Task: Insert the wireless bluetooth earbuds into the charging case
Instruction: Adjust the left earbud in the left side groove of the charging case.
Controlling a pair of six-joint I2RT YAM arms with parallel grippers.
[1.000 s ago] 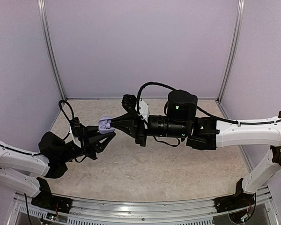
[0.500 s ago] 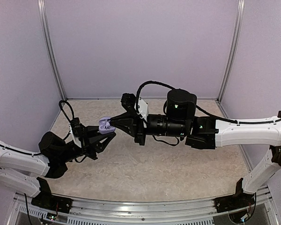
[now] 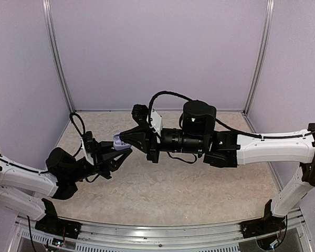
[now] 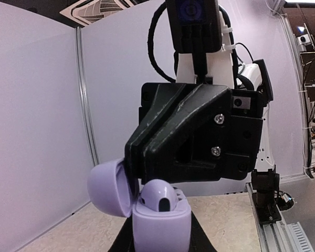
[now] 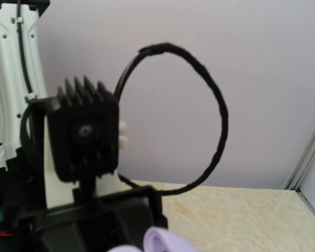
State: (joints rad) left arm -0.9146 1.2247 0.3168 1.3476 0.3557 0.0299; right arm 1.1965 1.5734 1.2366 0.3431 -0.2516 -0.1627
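Left gripper [image 3: 119,149], left of centre in the overhead view, is clamped on the lilac charging case [image 4: 160,224] and holds it upright above the table. In the left wrist view the case stands at bottom centre with dark finger edges on either side of its base. Its lid [image 4: 109,187] is swung open to the left. One pale earbud [image 4: 156,195] sits in the case, its rounded top showing above the rim.

Just beyond, the right gripper [image 4: 132,160] reaches in from above and to the right of the case, its two black fingers pressed together. Their tips lie right at the earbud and the lid's hinge; whether they touch the earbud cannot be told. Farther back are the speckled beige table [image 3: 199,194] and the lilac back wall [image 3: 157,52].
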